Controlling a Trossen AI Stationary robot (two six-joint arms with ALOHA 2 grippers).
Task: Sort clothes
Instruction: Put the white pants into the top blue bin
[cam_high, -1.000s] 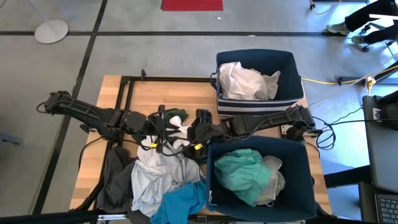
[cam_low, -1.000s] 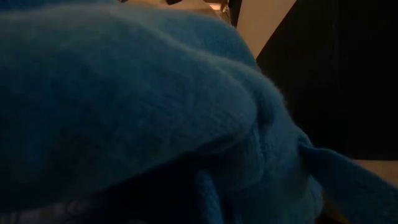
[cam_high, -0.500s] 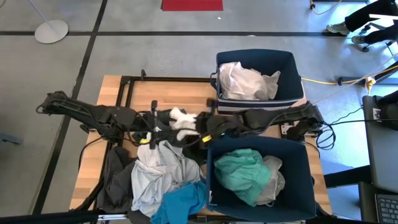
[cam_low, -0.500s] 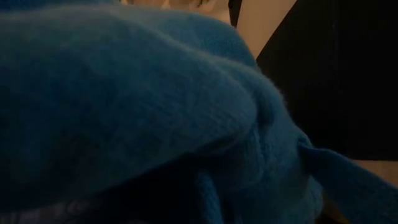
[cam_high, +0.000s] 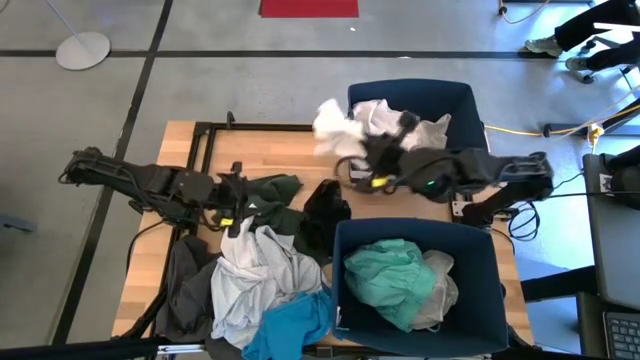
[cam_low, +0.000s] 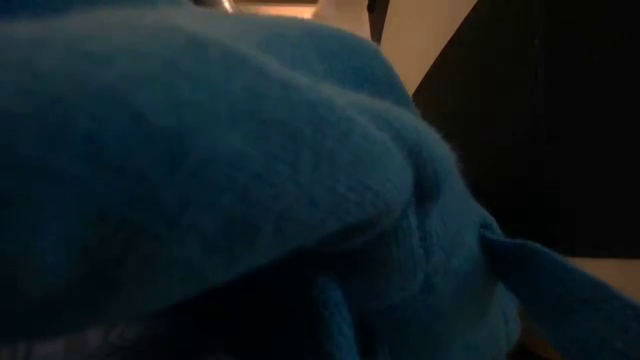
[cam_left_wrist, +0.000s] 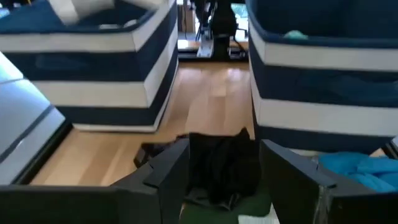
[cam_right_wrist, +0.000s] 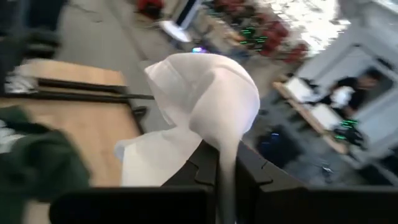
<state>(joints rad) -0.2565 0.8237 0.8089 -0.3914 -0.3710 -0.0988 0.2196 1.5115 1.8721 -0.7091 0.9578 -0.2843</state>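
Step in hand: the right gripper (cam_high: 362, 150) carries a white garment (cam_high: 335, 126) toward the far navy bin (cam_high: 460, 98), judged to be the bin for whites, since white cloth (cam_high: 425, 132) already lies there.
Right jaws: pinched on a fold of the white garment, which balloons above them in the right wrist view (cam_right_wrist: 211, 99).
White garment: thin, crumpled, hanging loose at the bin's near-left corner, above the counter (cam_high: 270, 150) edge, not yet over the bin's opening.
Next move: swing further over the far bin, then let go; the trailing cloth could drape over the rim.
Left gripper (cam_high: 232, 197): low over the counter at the pile's upper edge, jaws part open and empty; a black garment (cam_left_wrist: 224, 165) lies just ahead of them.
Unsorted pile: dark green (cam_high: 272, 187), black (cam_high: 322, 212), light grey (cam_high: 250, 275), charcoal (cam_high: 185, 285) and teal blue (cam_high: 290, 325) pieces heaped on the counter's near-left part.
Near bin (cam_high: 500, 290): holds a turquoise garment (cam_high: 390, 280).
Low view: blocked by the teal blue fabric (cam_low: 250, 180).
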